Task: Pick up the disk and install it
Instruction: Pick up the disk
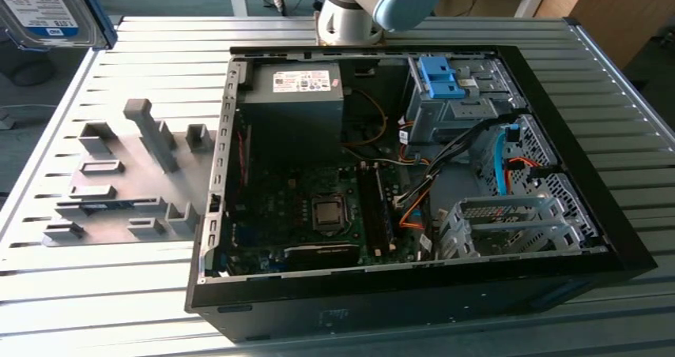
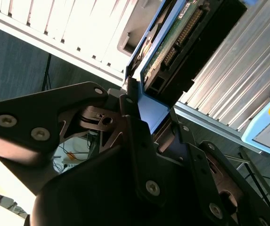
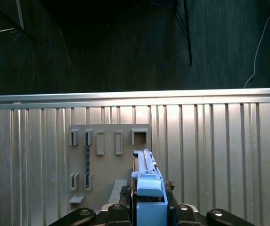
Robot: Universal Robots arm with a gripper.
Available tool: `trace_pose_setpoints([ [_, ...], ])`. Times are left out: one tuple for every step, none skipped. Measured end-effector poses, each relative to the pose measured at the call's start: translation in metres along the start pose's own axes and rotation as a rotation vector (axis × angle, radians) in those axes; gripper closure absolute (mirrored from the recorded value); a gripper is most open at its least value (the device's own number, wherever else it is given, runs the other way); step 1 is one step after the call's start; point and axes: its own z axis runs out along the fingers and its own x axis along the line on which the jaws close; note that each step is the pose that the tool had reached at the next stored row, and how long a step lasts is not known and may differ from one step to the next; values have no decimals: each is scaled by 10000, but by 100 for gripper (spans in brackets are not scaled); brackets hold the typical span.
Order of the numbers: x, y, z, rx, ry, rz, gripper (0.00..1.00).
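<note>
Ribbed silver aluminium table (image 1: 126,310), long parallel grooves across whole top, raised rail along edges. Open black steel computer case (image 1: 422,298) lies on side at table centre, interior facing up. Flat grey fixture plate (image 1: 116,179) with upright grey blocks and slotted holders lies just beside case, on exterior view's left; tallest post (image 1: 153,136) on half of plate away from case front. Pale grey cylindrical arm base (image 1: 348,21) stands just beyond case's far wall.

Silver disk (image 1: 43,13), white-and-blue label, bright blue bracket. Black gripper (image 3: 150,207). Ribbed silver-grey table (image 1: 443,29). Pale grey fixture plate (image 1: 137,167). Black computer case (image 1: 422,302); grey power supply (image 1: 296,108), white sticker; orange cables (image 1: 412,215).
</note>
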Motion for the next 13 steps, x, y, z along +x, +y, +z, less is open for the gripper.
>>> trace_pose_setpoints([
  [1, 0, 0, -1, 1, 0, 64],
  [5, -1, 0, -1, 1, -2, 64],
  [10, -1, 0, -1, 0, -2, 64],
  [16, -1, 0, 0, 0, -1, 64],
  [25, -1, 0, 0, 0, 0, 64],
  [35, -2, 0, -1, 1, 0, 64],
  [44, -2, 0, 0, 0, 0, 64],
  [54, -2, 0, 0, 0, 0, 64],
  [63, -3, 0, 0, 1, 0, 64],
  [72, -3, 0, -1, 0, 0, 64],
  [79, -3, 0, 0, 0, -1, 64],
  [84, -4, 0, 0, 0, 0, 64],
  [84, -4, 0, 0, 0, 0, 64],
])
